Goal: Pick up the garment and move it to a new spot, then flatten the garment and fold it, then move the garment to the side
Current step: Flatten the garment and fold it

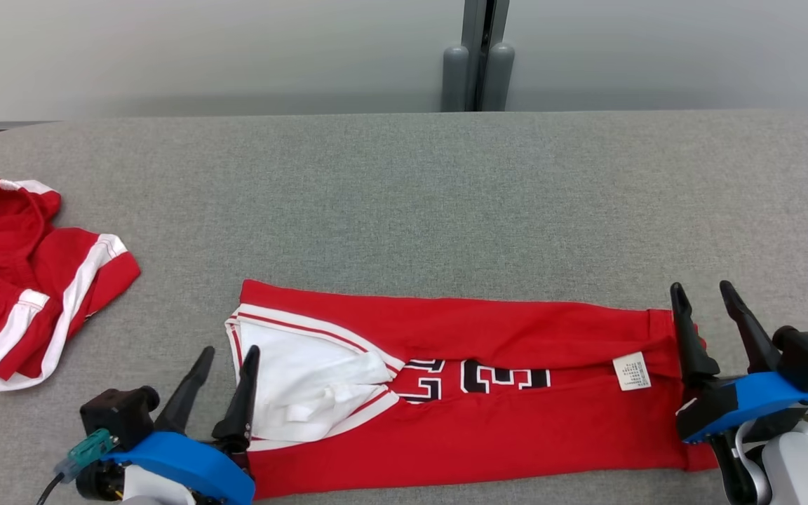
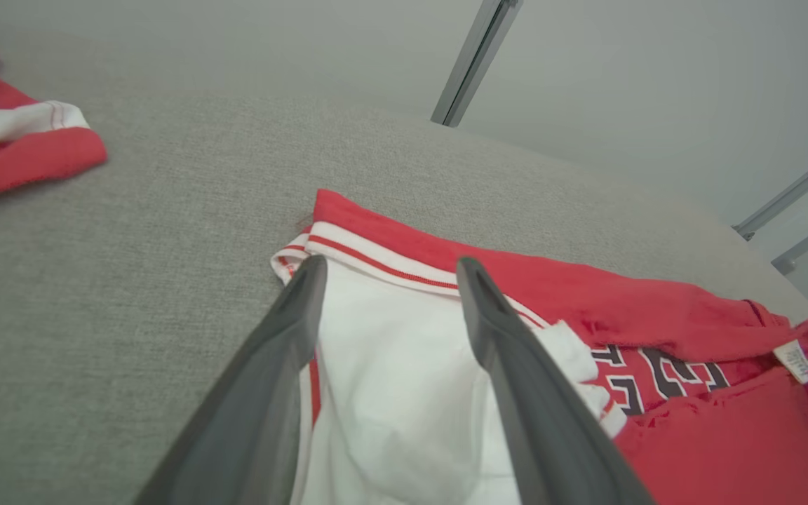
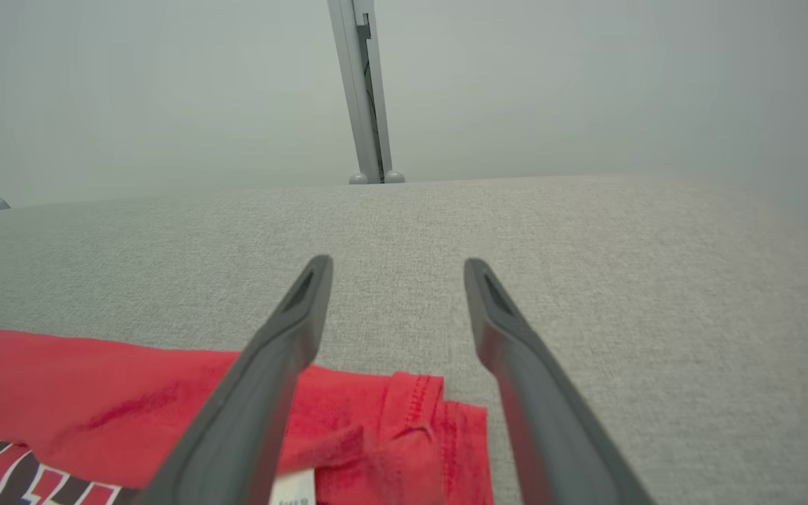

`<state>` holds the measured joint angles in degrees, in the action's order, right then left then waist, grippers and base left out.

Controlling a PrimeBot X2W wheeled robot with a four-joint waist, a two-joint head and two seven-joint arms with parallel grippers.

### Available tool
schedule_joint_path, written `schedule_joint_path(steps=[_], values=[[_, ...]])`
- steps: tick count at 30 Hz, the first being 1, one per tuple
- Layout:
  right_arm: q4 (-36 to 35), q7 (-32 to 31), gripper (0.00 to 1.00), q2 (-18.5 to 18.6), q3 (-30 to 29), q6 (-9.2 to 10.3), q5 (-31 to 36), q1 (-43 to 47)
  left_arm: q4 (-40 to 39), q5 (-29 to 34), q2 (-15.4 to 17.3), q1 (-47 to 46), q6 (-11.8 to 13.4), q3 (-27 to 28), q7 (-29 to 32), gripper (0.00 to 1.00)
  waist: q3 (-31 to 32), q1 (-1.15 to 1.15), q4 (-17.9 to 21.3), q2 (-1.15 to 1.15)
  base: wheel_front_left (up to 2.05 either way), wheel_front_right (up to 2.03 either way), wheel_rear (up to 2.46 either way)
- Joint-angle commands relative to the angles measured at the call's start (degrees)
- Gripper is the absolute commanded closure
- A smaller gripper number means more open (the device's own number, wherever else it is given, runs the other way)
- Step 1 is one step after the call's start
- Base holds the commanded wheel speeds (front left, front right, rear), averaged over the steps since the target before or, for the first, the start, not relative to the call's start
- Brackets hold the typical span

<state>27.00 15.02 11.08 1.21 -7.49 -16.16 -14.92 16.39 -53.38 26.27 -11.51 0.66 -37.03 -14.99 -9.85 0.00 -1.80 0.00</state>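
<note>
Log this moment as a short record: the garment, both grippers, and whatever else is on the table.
garment: red, folded into a long strip, lying flat near the front edge of the table
markings: white panel at its left end, black numerals in the middle, label near the right end
left gripper: open, at the garment's left end by the white panel
right gripper: open, at the garment's right end
other: second red garment with white stripes, crumpled, far left, apart

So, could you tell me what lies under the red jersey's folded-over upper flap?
Black-and-white numerals peek out below the red fabric flap; their upper parts are hidden by it.
</note>
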Motion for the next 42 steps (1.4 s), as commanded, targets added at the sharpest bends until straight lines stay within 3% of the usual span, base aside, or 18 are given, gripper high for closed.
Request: schedule_joint_path(steps=[1, 9, 20, 26, 33, 34, 35, 36, 37, 42], values=[[-2.2, 0.2, 0.0, -0.2, -0.7, -0.01, 0.6, 1.7, -1.0, 2.1, -0.9, 1.6, 0.6, 2.9, -0.3, 0.0, 0.3, 0.0, 0.1, 0.0, 0.0, 0.0, 0.0], [-2.4, 0.2, 0.0, 0.2, -1.6, -0.01, 1.3, 2.6, -5.1, 13.5, -5.4, 5.9, 2.0, 15.5, -0.3, 0.0, 1.3, 0.0, 0.0, 0.0, 0.0, 0.0, 0.0], [11.6, 0.0, 0.0, -1.0, -2.5, -0.01, 2.3, -1.0, -10.1, 32.7, -15.2, 10.4, 0.1, 34.1, -0.3, 0.0, 1.4, 0.0, -1.1, 0.0, 0.0, 0.0, 0.0], [19.0, 0.0, 0.0, -1.4, -2.8, -0.01, 2.8, -2.4, -9.6, 40.7, -18.4, 11.5, -2.2, 38.9, -0.3, 0.0, 1.2, 0.0, -1.4, 0.0, 0.0, 0.0, 0.0], [24.3, -0.1, 0.0, -3.4, 0.4, -0.02, 1.9, -2.6, -8.7, 45.1, -20.8, 12.1, -4.0, 42.2, -0.3, 0.0, 1.2, 0.0, -1.0, 0.0, 0.0, 0.0, 0.0], [24.8, -0.2, 0.06, -3.8, 1.1, -0.02, 1.5, -2.5, -8.6, 45.5, -21.1, 12.1, -4.2, 42.6, -0.3, 0.0, 1.2, 0.0, -0.9, 0.0, 0.0, 0.0, 0.0], [25.4, -0.3, 0.35, -4.1, 1.7, -0.05, 1.3, -2.5, -8.5, 45.9, -21.3, 12.0, -4.3, 42.9, -0.3, 0.0, 1.2, 0.0, -0.9, 0.0, 0.0, 0.0, 0.0], [26.0, -0.3, 0.82, -4.2, 2.1, -0.07, 1.1, -2.7, -8.4, 46.2, -21.5, 11.8, -4.5, 43.2, -0.3, 0.0, 1.1, 0.0, -0.8, 0.0, 0.0, 0.0, 0.0], [26.4, -0.4, 1.0, -4.4, 2.5, -0.07, 0.9, -2.9, -8.2, 46.5, -21.6, 11.7, -4.7, 43.4, -0.3, 0.0, 1.1, 0.0, -0.8, 0.0, 0.0, 0.0, 0.0], [27.9, -0.4, 1.0, -3.7, 3.0, 0.03, -0.5, -4.3, -7.6, 47.8, -22.2, 10.7, -5.6, 44.4, -0.3, 0.0, 1.1, 0.0, -0.8, 0.0, 0.0, 0.0, 0.0]])
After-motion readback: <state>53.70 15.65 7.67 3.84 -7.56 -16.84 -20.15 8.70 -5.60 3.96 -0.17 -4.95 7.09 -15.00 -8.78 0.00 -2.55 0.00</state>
